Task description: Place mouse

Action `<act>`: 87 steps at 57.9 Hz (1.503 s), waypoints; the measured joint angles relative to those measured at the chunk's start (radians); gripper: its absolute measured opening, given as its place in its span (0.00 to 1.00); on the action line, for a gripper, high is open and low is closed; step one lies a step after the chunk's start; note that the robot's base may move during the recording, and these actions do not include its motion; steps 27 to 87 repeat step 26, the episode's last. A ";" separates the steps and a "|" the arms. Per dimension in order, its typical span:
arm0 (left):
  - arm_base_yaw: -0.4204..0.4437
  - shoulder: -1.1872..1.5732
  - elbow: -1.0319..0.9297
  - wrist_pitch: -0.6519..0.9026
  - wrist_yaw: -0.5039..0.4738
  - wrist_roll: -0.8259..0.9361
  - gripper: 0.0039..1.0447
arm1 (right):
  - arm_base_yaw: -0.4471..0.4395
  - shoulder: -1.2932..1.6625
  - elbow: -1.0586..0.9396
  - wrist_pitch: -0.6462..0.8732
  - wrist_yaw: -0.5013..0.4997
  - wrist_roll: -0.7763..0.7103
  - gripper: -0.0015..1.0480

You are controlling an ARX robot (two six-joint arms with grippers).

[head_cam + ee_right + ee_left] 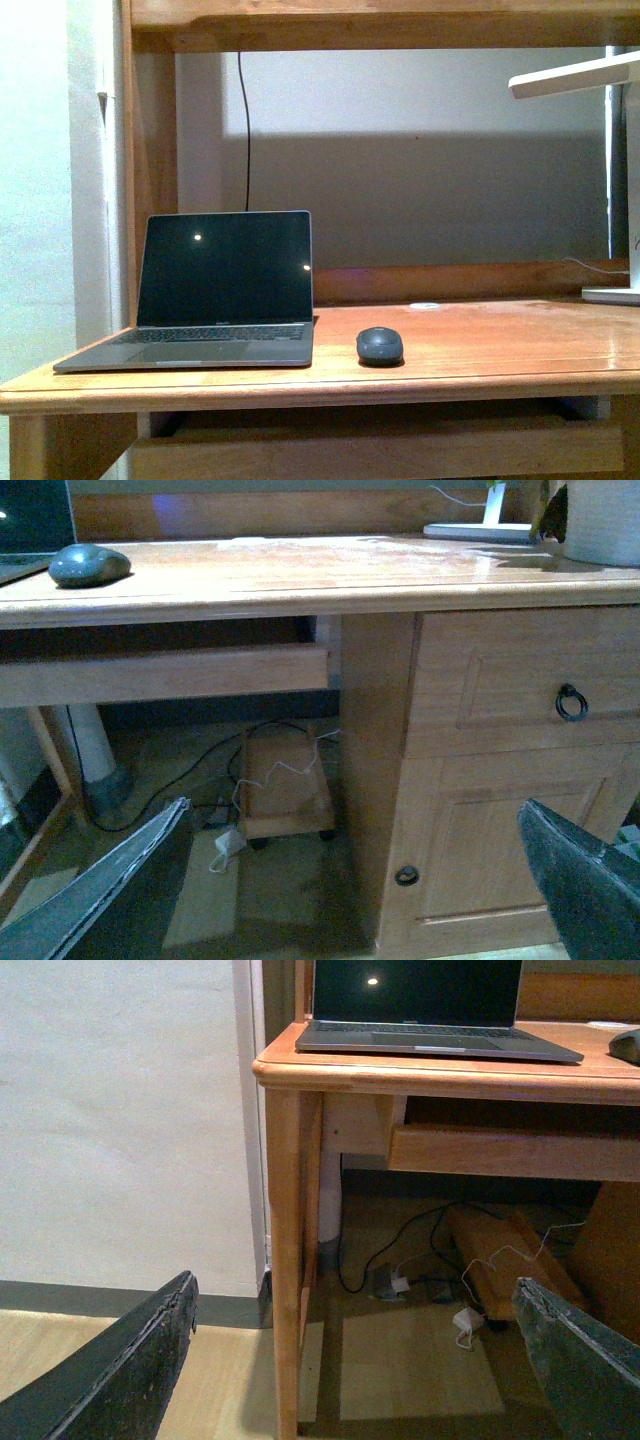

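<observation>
The mouse (380,345) lies on the desk (500,350) just beside the laptop (215,295); both arms' jaws are released, low before it.

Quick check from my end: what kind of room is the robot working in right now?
Likely a home study or office nook: a wooden desk holding an open laptop and the mouse, a desk lamp to one side, cables on the floor beneath.

The left gripper (355,1360) and the right gripper (350,880) are held low, fingers spread wide apart, and nothing is gripped between them.
</observation>
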 joint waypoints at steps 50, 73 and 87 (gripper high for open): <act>0.000 0.000 0.000 0.000 0.000 0.000 0.93 | 0.000 0.000 0.000 0.000 0.000 0.000 0.93; 0.000 0.000 0.000 0.000 0.000 0.000 0.93 | 0.000 0.000 0.000 0.000 0.000 0.000 0.93; 0.000 0.000 0.000 0.000 0.000 0.000 0.93 | 0.000 0.000 0.000 0.000 0.000 0.000 0.93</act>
